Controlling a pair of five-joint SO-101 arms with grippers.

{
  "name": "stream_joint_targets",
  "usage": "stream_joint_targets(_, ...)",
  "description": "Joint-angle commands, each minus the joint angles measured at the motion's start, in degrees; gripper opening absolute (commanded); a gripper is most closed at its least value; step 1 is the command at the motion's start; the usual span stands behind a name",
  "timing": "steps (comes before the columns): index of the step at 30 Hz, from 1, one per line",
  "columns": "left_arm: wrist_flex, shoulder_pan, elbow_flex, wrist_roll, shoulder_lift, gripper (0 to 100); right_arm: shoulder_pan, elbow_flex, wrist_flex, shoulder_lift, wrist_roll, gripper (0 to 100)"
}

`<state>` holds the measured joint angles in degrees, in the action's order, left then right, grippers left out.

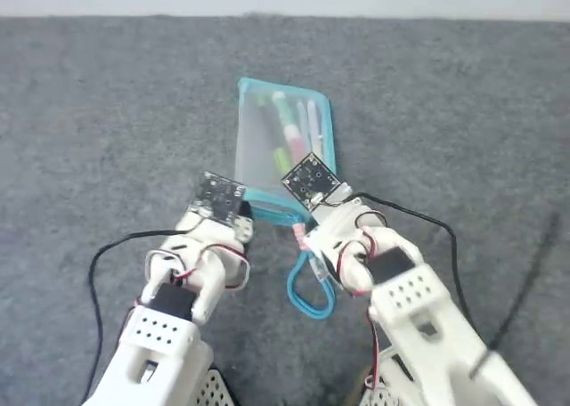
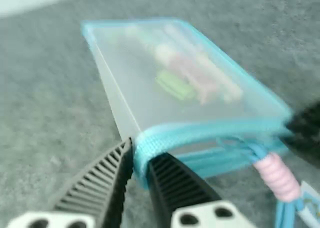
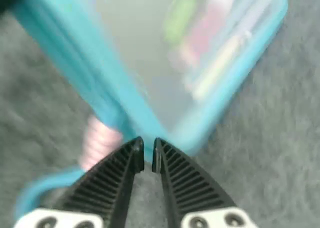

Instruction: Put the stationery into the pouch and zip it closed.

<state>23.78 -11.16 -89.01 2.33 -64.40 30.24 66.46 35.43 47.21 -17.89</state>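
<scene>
The grey table (image 1: 107,112) carries everything, and the pouch (image 1: 267,148) lies flat on its middle. All places below are given from the pouch.

The stationery (image 1: 289,130), several pens and markers, is already inside the pouch, under its clear wall. What is left of the task is the zipper edge (image 2: 200,130), on the side of the pouch toward the arms.

The left end effector (image 2: 139,155) is clamped on one corner of this edge. The right end effector (image 3: 147,148) is at the other corner, with the jaws drawn almost together. I cannot tell if they pinch the slider or only touch the blue tape.

The blue strap (image 1: 307,304) makes a loop on the table just beside the zipper edge, and a pink bead (image 2: 277,175) sits where the strap joins it.

In my judgement the main risk is at the right corner. If the jaws hold only the tape or the strap, a pull would drag the whole pouch and the zipper would not close fully.

The left grip is on a thin corner, so a strong pull could tear it free, and the pouch would then slide or turn on the table.

The strap could also catch between the jaws.
</scene>
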Motion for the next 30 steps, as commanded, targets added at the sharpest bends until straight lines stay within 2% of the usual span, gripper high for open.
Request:
stream_joint_targets(1,0.18,-1.32,3.03,0.53,-0.35,1,-0.48,-3.96,1.8,9.27,1.32,1.1)
stream_joint_targets(3,0.18,-1.41,3.03,0.53,-0.35,1,0.22,-3.87,1.98,11.3,1.23,4.3)
stream_joint_targets(7,0.18,-1.41,3.03,0.53,-0.35,1,3.74,-3.87,1.98,9.19,1.49,18.5)
stream_joint_targets(16,0.18,-1.49,3.3,0.53,-0.35,1,5.32,-6.24,-8.84,-6.55,1.23,16.5)
stream_joint_targets(30,0.35,-1.49,3.12,0.53,-0.35,1,3.74,-23.21,-9.54,-29.67,1.23,14.0)
